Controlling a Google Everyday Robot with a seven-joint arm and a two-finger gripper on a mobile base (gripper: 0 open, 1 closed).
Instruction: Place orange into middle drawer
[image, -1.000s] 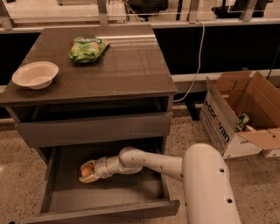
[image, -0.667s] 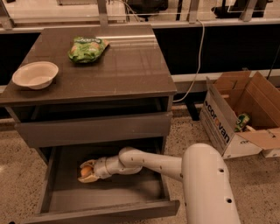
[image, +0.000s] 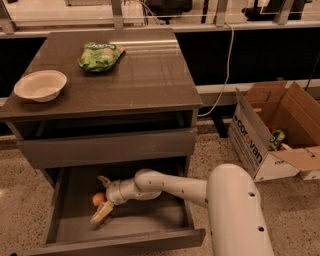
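Inside the wide, shallow dark grey pulled-out drawer (image: 150, 222), the small round orange fruit (image: 97, 199) appears to rest on the floor towards the left wall. It sits btwn the spread fingers of the white two-finger gripper (image: 101, 200), which is open and not clamping it. Placement looks approx. done. To finish well: pull straight back w/o nudging the fruit, then lift clear of the drawer front.

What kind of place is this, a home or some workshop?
Probably a lab or office test area, not a home: a speckled floor, an open cardboard box beside the drawer cabinet, a loose cable behind. The gripper sits open in the pulled-out middle drawer, around the orange.
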